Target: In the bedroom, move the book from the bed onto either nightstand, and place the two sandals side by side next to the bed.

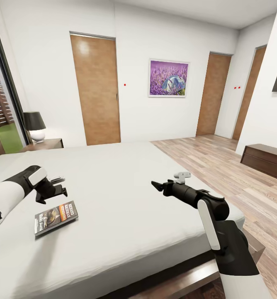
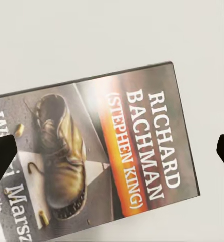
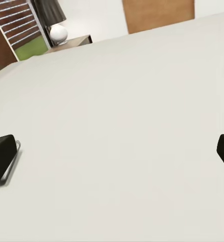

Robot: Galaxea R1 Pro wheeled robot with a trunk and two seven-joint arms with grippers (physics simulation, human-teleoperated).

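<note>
Book (image 1: 56, 217) is lying flat on bed (image 1: 126, 195). Left gripper (image 1: 51, 192) is hovering just above it, jaws apart, empty. Right gripper (image 1: 157, 186) is hanging over the mattress, jaws apart.

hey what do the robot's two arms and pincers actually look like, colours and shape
Both arms have glossy white shells with black joints and black wrist sections. The left pincer and right pincer are black with slim pointed fingers; a small pale grey bracket sits atop the right wrist.
</note>
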